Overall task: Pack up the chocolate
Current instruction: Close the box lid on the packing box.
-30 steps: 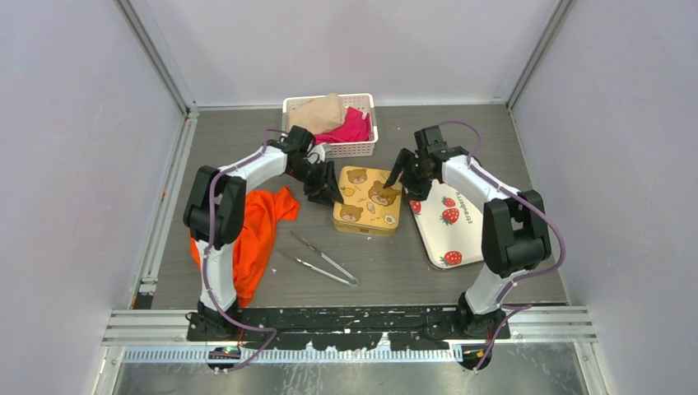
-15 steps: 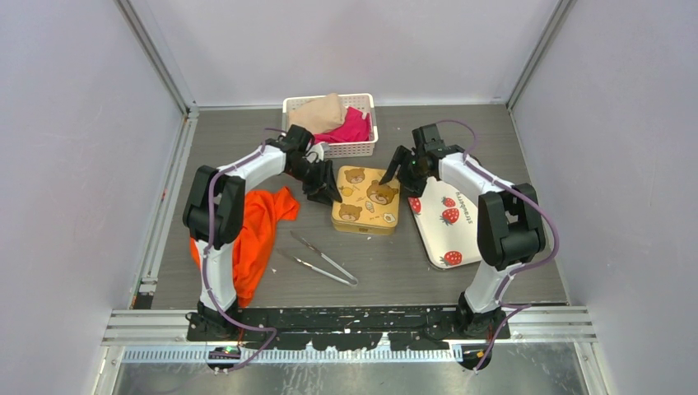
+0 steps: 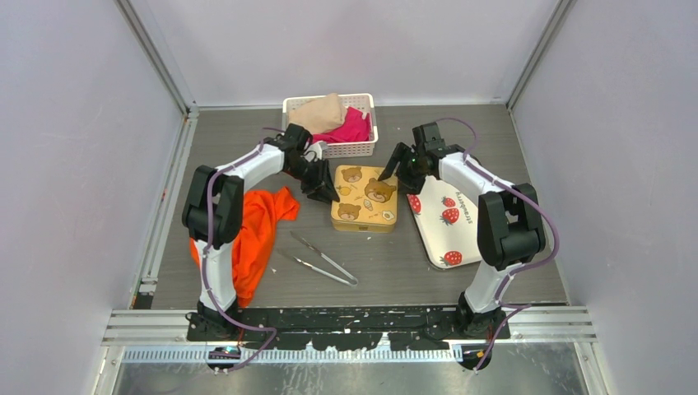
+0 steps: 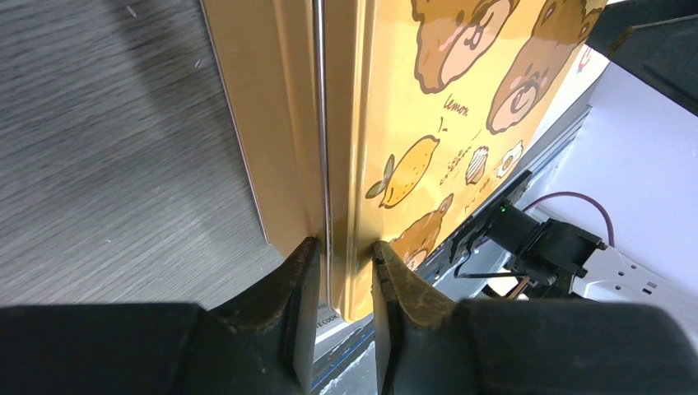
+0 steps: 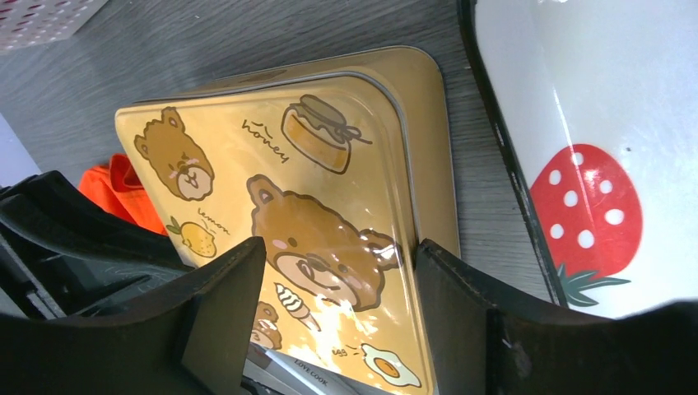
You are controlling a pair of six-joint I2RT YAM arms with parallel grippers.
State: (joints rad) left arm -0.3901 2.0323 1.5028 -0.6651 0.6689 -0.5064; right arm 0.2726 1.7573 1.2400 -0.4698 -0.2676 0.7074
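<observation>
A: Top view, what is logged?
B: A gold tin (image 3: 366, 197) is seen at frame centre, covered by its bear-print lid. A white tray (image 3: 436, 234) is laid just right of it, a basket (image 3: 346, 151) above it, an orange cloth (image 3: 259, 226) at the left, and tweezers (image 3: 325, 261) below centre. Both arms are bent inward toward the tin.
A: Left gripper?
B: The left gripper (image 3: 328, 193) is placed at the tin's left edge, with the forearm angled down. The grip can't be judged from above. It is settled by the left wrist view: the fingers (image 4: 300, 280) are set narrow at the bottom of the frame, and the lid's rim is pinched between them.
A: Right gripper?
B: The right gripper (image 3: 397, 171) is held over the tin's upper right corner, with the wrist tipped down. In its own wrist view the jaws are spread wide and nothing is held. The bear lid is framed between the fingers (image 5: 222, 304). The tray's strawberry print is seen at the right edge.
A: Chocolate?
B: None can be made out in any view. Where it lies cannot be told with the tin covered.
</observation>
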